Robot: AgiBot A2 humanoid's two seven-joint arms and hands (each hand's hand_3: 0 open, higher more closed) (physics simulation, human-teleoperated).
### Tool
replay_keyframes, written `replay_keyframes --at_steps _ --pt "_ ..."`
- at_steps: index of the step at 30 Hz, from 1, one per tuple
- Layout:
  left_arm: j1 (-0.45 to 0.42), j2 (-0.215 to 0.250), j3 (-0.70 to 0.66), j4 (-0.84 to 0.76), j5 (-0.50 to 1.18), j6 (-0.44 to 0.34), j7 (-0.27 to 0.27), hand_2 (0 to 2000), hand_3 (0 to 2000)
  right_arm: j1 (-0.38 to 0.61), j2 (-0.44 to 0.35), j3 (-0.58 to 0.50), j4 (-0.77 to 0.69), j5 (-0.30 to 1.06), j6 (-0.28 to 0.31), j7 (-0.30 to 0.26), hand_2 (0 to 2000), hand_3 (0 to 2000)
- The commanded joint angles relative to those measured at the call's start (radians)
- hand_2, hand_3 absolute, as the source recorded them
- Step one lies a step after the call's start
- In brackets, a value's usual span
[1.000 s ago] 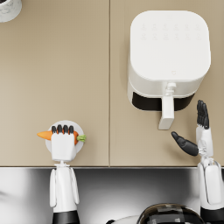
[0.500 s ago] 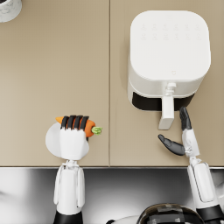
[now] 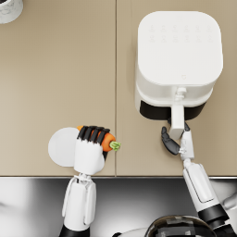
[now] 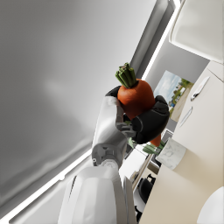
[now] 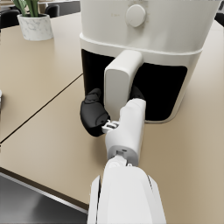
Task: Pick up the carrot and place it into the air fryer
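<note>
The left hand (image 3: 90, 149) is grasping the carrot (image 3: 107, 141) in its fingers, holding it above the tabletop (image 3: 55, 83) beside a white plate (image 3: 60, 147). The right hand (image 3: 177, 139) is wrapping its fingers around the air fryer (image 3: 178, 60) handle (image 3: 177, 121).

You see the left hand (image 3: 90, 150) now holding the carrot (image 3: 107, 141) lifted off the white plate (image 3: 62, 147) and shifted toward the air fryer (image 3: 178, 60). The right hand (image 3: 175, 139) has moved in from the open counter and now sits against the fryer's drawer handle (image 3: 177, 121).
</note>
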Motion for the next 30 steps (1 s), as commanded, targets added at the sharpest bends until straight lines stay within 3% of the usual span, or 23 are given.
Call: replay_keyframes --at_steps 1,3,5,8,11,12,13,14,15,16,17,18,19,20,21,22,23,24,25,26,30 --pt "0.007 0.003 0.002 -0.012 0.0 0.0 0.0 2000 2000 0.092 -0.051 0.188 -0.269 0.004 0.044 0.001 2000 1960" --pt "0.0 0.003 -0.001 -0.021 -0.001 0.0 0.0 2000 2000 0.112 -0.028 0.304 -0.257 0.004 0.1 0.004 2000 2000" --pt "0.002 0.006 0.005 -0.011 -0.001 0.0 0.0 2000 2000 0.063 0.075 0.383 -0.061 0.005 0.125 0.003 2000 2000" --pt "0.029 0.019 0.048 0.013 -0.001 -0.001 0.0 2000 2000 -0.031 0.31 0.428 0.322 0.003 0.076 -0.006 2000 2000" --pt "0.066 0.044 0.103 0.048 -0.001 -0.002 0.001 2000 2000 -0.051 0.448 0.473 0.536 0.0 0.083 -0.011 2000 2000" --pt "0.086 0.057 0.128 0.066 -0.001 -0.003 0.001 2000 2000 -0.156 0.393 0.351 0.588 -0.001 0.131 -0.007 2000 2000" --pt "0.108 0.074 0.151 0.089 -0.001 -0.003 0.001 2000 2000 -0.075 0.492 0.477 0.634 -0.002 0.172 -0.007 2000 2000" --pt "0.136 0.107 0.17 0.105 -0.001 -0.003 0.001 2000 2000 -0.178 0.445 0.372 0.682 -0.002 0.182 -0.003 2000 2000" --pt "0.166 0.136 0.185 0.121 -0.001 -0.003 0.001 2000 2000 -0.107 0.522 0.477 0.712 -0.002 0.199 -0.004 2000 2000" --pt "0.208 0.179 0.194 0.14 -0.001 -0.004 0.002 2000 2000 -0.192 0.484 0.397 0.734 -0.003 0.223 0.0 2000 2000" --pt "0.251 0.227 0.21 0.17 -0.001 -0.005 0.002 2000 2000 -0.195 0.485 0.399 0.72 -0.003 0.236 -0.002 2000 2000" --pt "0.291 0.274 0.236 0.207 -0.001 -0.004 0.001 2000 2000 -0.136 0.525 0.477 0.695 -0.003 0.251 -0.002 2000 2000" --pt "0.576 -0.099 0.694 0.26 -0.001 0.005 0.001 2000 2000 -0.191 0.474 0.411 0.675 -0.004 0.268 0.0 2000 2000" --pt "0.413 0.282 0.378 0.322 -0.002 0.015 0.0 2000 2000 -0.19 0.475 0.431 0.667 -0.004 0.282 0.0 2000 2000" --pt "0.637 0.045 0.711 0.389 -0.001 0.029 0.0 2000 2000 -0.189 0.476 0.445 0.657 -0.004 0.297 0.002 2000 2000" --pt "0.534 0.292 0.494 0.464 -0.002 0.037 0.002 2000 2000 -0.188 0.474 0.463 0.63 -0.004 0.319 0.005 2000 2000" --pt "0.759 0.111 0.838 0.541 0.0 0.042 0.002 2000 2000 -0.183 0.46 0.471 0.585 -0.005 0.35 0.011 2000 2000" --pt "0.635 0.302 0.623 0.599 -0.001 0.045 0.002 2000 2000 -0.184 0.459 0.475 0.566 -0.006 0.366 0.019 2000 2000" --pt "0.752 0.216 0.83 0.647 0.0 0.046 0.003 639 1673 -0.183 0.452 0.474 0.536 -0.007 0.372 0.023 2000 2000" --pt "0.678 0.28 0.723 0.669 -0.001 0.047 0.002 0 1347 -0.169 0.668 0.391 0.553 -0.008 0.377 0.027 2000 2000" --pt "0.576 0.189 0.702 0.57 0.0 0.045 0.002 0 40 -0.165 0.639 0.38 0.515 -0.008 0.398 0.03 2000 2000"
